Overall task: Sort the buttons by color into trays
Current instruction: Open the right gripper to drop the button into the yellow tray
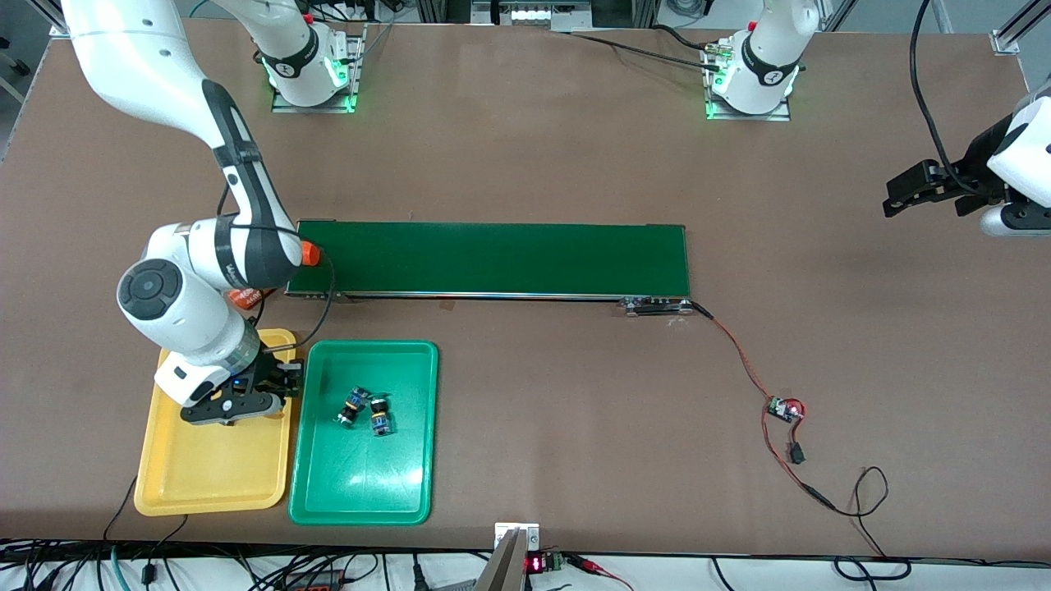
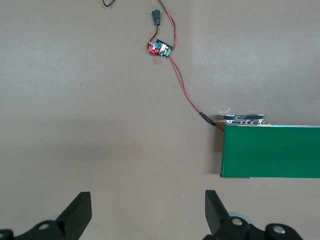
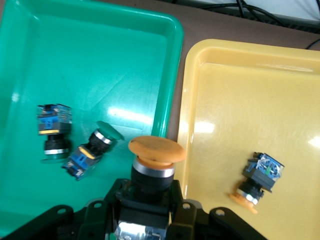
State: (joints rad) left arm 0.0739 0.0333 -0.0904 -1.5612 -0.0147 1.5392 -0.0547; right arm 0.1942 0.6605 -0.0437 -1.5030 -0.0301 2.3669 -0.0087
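Gripping a yellow-orange button (image 3: 156,152), right pincer (image 3: 146,192) hangs over yellow tray (image 1: 205,484) (left pincer (image 2: 147,217) waits wide open)

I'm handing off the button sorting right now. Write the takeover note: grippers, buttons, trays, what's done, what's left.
Right gripper: shut on a yellow-orange capped push-button switch, over the shallow yellow plastic tray.
Left gripper: open, empty, waiting over bare table at the left arm's end.
Shallow green plastic tray: both green-capped switches lie in it, touching.
Yellow tray: one yellow-orange switch already lying in it.
Long dark-green conveyor belt: nothing showing on it.
Done: three sorted. Left: release the held switch into the yellow tray.
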